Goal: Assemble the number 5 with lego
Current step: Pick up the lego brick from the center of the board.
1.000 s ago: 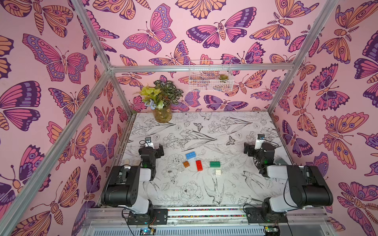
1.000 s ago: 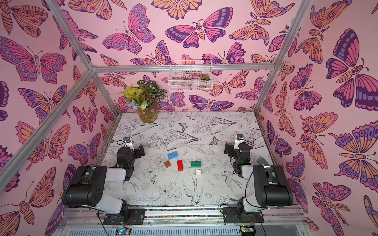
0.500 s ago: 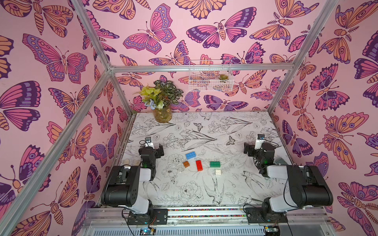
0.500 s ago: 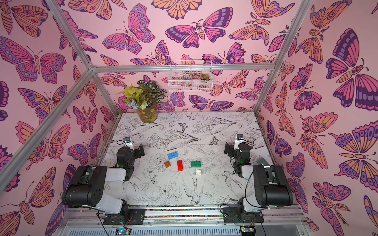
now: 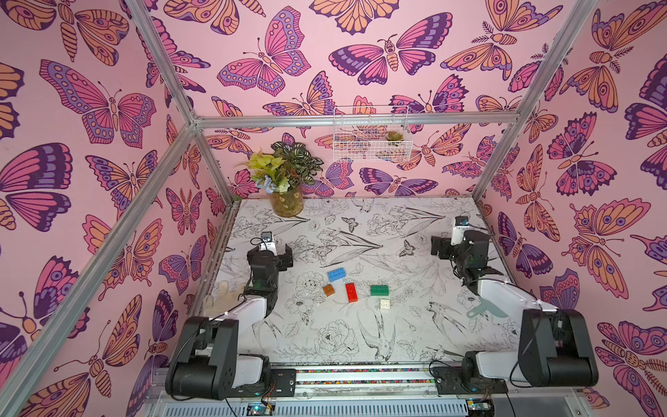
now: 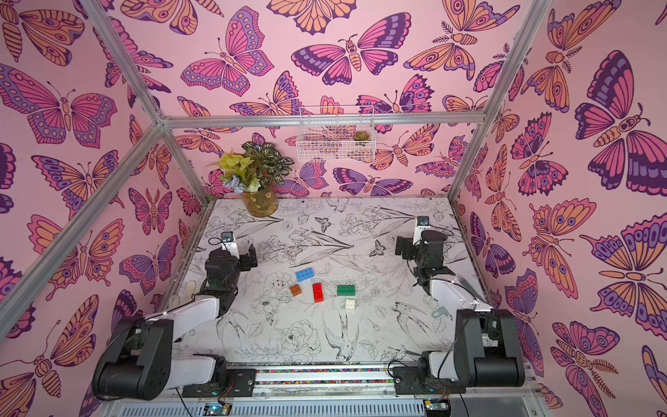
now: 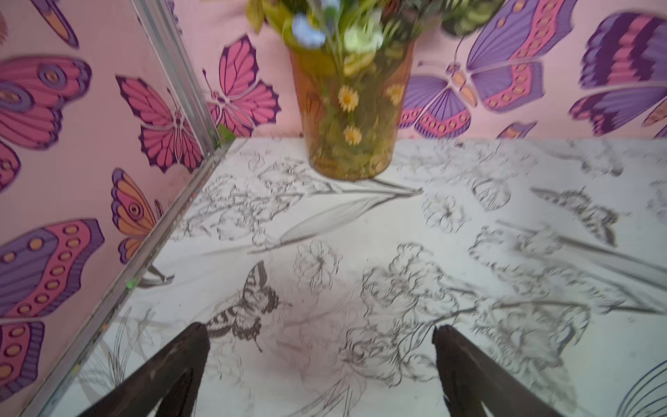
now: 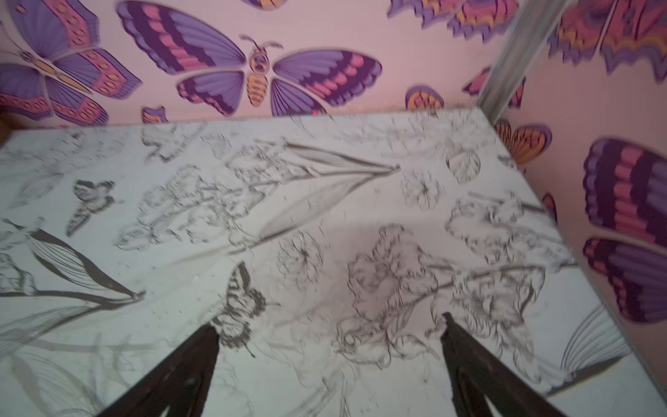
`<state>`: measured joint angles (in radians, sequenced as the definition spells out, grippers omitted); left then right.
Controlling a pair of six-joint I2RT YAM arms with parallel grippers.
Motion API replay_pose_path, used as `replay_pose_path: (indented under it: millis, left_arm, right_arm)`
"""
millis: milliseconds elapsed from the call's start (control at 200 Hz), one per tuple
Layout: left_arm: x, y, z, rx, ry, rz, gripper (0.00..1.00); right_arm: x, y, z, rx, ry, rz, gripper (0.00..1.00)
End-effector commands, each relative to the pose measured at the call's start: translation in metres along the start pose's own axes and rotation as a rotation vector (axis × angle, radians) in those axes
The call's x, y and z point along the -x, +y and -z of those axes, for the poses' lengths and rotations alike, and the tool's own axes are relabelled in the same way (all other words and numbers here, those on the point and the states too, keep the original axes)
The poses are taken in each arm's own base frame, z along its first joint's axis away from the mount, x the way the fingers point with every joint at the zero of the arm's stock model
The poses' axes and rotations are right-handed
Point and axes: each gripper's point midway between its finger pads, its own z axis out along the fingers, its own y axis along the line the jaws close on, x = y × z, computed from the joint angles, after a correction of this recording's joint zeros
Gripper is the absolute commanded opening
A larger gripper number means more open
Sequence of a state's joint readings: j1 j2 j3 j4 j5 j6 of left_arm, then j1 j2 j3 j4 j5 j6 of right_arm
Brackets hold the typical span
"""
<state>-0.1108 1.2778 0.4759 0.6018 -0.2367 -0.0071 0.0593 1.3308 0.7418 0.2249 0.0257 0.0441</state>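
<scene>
The lego lies loose in the middle of the table, five separate bricks in both top views: blue point(image 5: 336, 274) point(image 6: 305, 274), orange-brown point(image 5: 328, 290), red point(image 5: 351, 292), green point(image 5: 379, 290) and white point(image 5: 385, 304). No number 5 stands joined. My left gripper point(image 5: 277, 251) point(image 7: 321, 330) is open and empty, left of the bricks and pointing at the back wall. On the other side my right gripper point(image 5: 449, 246) point(image 8: 330, 323) is also open and empty, well to the right of the bricks. Neither wrist view shows any brick.
A glass vase of flowers point(image 5: 287, 202) point(image 7: 352, 119) stands at the back left, ahead of the left gripper. A white wire basket point(image 5: 371, 140) hangs on the back wall. A pale glove point(image 5: 220, 299) lies at the left edge, a pale green tool point(image 5: 483, 310) by the right arm.
</scene>
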Motion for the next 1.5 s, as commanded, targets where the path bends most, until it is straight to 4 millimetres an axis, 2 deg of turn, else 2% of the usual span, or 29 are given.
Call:
replay_pose_path:
  millis: [0, 130, 205, 295, 345, 481, 641, 721, 846, 1016, 1142, 1177, 1497]
  left_arm:
    - [0.000, -0.001, 0.014, 0.000, 0.110, 0.006, 1.00]
    - [0.004, -0.017, 0.030, -0.062, 0.213, 0.024, 1.00]
    - [0.000, -0.023, 0.040, -0.085, 0.288, 0.054, 1.00]
    - [-0.007, -0.037, 0.049, -0.149, 0.363, 0.111, 1.00]
    - [-0.012, -0.045, 0.055, -0.184, 0.402, 0.133, 1.00]
    - [-0.021, -0.069, 0.069, -0.268, 0.471, 0.176, 1.00]
    - [-0.028, -0.111, 0.094, -0.425, 0.551, 0.235, 1.00]
    - [-0.033, -0.131, 0.107, -0.499, 0.595, 0.237, 1.00]
    - [-0.044, -0.151, 0.123, -0.548, 0.643, 0.211, 1.00]
    - [-0.054, -0.166, 0.137, -0.560, 0.666, 0.172, 1.00]
    - [-0.058, -0.171, 0.140, -0.556, 0.676, 0.160, 1.00]
    - [-0.059, -0.172, 0.140, -0.552, 0.678, 0.155, 1.00]
    - [-0.064, -0.186, 0.145, -0.569, 0.702, 0.136, 1.00]
  right_arm:
    - [-0.039, 0.037, 0.024, 0.025, 0.253, 0.148, 0.99]
    - [-0.037, 0.090, 0.052, 0.074, 0.341, 0.209, 0.99]
    - [-0.048, 0.118, 0.071, 0.097, 0.419, 0.206, 0.99]
    - [-0.068, 0.145, 0.093, 0.110, 0.509, 0.187, 1.00]
    - [-0.082, 0.154, 0.102, 0.099, 0.566, 0.154, 0.99]
    - [-0.130, 0.179, 0.120, 0.126, 0.737, 0.017, 0.92]
    - [-0.168, 0.194, 0.127, 0.139, 0.807, -0.088, 0.88]
    - [-0.179, 0.197, 0.126, 0.141, 0.838, -0.116, 0.84]
    - [-0.193, 0.200, 0.122, 0.131, 0.885, -0.118, 0.78]
    - [-0.207, 0.204, 0.114, 0.121, 0.923, -0.114, 0.71]
    - [-0.208, 0.202, 0.108, 0.104, 0.912, -0.115, 0.66]
    - [-0.216, 0.200, 0.105, 0.080, 0.930, -0.102, 0.64]
    - [-0.216, 0.194, 0.096, 0.036, 0.915, -0.074, 0.55]
